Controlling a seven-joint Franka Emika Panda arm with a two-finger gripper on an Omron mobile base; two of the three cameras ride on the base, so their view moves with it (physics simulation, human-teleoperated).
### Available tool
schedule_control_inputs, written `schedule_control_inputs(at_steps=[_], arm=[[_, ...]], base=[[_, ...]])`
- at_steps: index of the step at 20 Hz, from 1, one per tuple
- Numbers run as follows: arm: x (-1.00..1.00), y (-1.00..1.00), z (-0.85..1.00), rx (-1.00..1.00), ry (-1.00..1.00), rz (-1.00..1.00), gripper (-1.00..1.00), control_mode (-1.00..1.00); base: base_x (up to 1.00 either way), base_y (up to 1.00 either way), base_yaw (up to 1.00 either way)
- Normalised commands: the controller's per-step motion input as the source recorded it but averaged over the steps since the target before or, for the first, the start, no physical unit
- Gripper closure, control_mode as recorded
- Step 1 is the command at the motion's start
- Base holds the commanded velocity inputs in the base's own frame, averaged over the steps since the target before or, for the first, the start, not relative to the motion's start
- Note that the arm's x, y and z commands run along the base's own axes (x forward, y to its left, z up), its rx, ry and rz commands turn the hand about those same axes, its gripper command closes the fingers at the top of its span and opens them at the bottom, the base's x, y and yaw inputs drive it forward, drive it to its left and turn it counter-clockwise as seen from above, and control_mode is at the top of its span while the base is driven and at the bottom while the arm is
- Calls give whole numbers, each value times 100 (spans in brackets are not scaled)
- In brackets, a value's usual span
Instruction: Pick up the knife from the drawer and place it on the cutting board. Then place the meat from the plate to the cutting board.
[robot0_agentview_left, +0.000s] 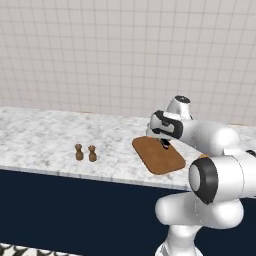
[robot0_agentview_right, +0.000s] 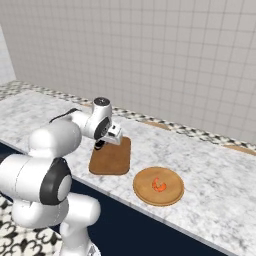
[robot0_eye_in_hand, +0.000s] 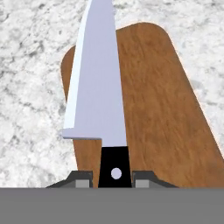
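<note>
My gripper (robot0_eye_in_hand: 113, 177) is shut on the black handle of the knife (robot0_eye_in_hand: 98, 83), whose silver-grey blade points away from the hand over the brown cutting board (robot0_eye_in_hand: 166, 113). From the base cameras, the gripper (robot0_agentview_left: 165, 144) hangs low over the cutting board (robot0_agentview_left: 158, 156), near its far edge. In the right base view the gripper (robot0_agentview_right: 100, 145) sits at the cutting board's (robot0_agentview_right: 112, 159) left side. The orange-red meat (robot0_agentview_right: 159, 185) lies on the round plate (robot0_agentview_right: 145, 192), to the right of the board. The drawer is out of view.
Two small brown shakers (robot0_agentview_left: 85, 153) stand on the marble counter (robot0_agentview_left: 40, 140) left of the board. A tiled wall runs behind the counter. Navy cabinet fronts (robot0_agentview_left: 75, 210) lie below the counter's front edge.
</note>
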Motion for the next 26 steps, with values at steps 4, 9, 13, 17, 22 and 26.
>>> schedule_control_inputs(at_steps=[4,9,13,17,22,26], arm=[[9,0,-44,-4,0,12,100,-100],[3,0,-49,-6,0,10,100,-100],[15,0,-36,-3,0,10,100,-100],[32,1,-24,0,0,9,100,-100],[11,5,-15,-2,0,9,-100,-100],[-9,-5,32,0,-5,7,-100,-100]], base=[[0,0,0],[0,0,0],[0,0,0],[0,0,0],[0,0,0],[0,0,0]])
